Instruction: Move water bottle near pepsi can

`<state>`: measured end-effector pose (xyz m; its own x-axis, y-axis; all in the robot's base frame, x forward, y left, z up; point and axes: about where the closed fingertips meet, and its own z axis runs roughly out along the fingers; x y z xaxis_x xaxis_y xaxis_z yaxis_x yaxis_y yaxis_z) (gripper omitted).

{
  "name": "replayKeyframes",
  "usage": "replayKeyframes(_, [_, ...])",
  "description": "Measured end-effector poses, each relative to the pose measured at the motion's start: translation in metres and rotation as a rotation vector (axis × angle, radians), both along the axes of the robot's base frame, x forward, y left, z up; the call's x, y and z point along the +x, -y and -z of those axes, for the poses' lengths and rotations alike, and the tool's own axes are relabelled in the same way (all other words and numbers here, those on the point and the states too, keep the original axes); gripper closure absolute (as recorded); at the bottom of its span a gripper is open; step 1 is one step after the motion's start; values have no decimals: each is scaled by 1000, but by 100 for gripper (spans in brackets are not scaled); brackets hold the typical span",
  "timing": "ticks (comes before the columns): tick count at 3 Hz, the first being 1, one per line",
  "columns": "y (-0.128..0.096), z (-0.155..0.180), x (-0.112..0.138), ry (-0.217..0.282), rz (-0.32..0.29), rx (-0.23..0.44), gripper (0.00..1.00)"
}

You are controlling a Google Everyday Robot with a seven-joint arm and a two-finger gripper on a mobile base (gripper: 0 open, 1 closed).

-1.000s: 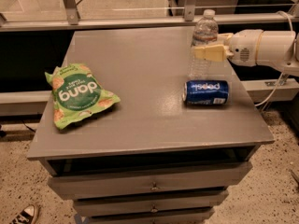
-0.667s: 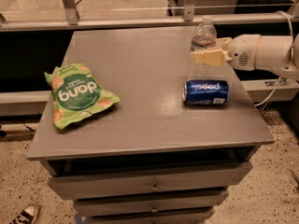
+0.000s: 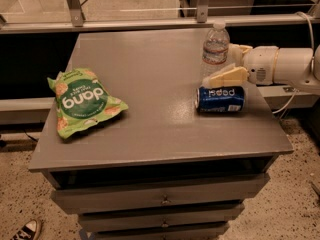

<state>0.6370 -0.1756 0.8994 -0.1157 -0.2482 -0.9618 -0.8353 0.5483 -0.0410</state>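
**Bottle between the gripper's open fingers, just behind the can**

On your grey table [image 3: 150, 134], the green snack bag [image 3: 82, 101] lay flat at the left side, well apart from everything else. Nothing stood between the two task things. Beneath the top ran a stack of drawers [image 3: 160, 199], and a metal rail [image 3: 150, 23] crossed behind the far edge.

Your gripper [image 3: 219, 65] reached in from the right at the end of the white arm [image 3: 285, 66]. It was open around the water bottle [image 3: 215, 44] low on its body. One cream finger [image 3: 227, 77] crossed in front of the bottle's base and the other showed just behind it on the right. The bottle stood upright at the right side of the table, cap up. The pepsi can [image 3: 220, 99] lay on its side just in front of it, towards the near edge. The front finger hung right above the can; you could not tell whether they touched.

That finger hid the bottle's foot, so whether it rested on the table could not be seen. The arm was cut off at the right edge. A shoe [image 3: 27, 230] was half cut off at the bottom left corner.
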Motion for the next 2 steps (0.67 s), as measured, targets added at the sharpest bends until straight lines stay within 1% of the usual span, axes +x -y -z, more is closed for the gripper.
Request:
replayKeyframes(1, [15,-1,-7,29,-27,-25,0])
replayKeyframes(2, [57,-13,-16,85,-38,-30,0])
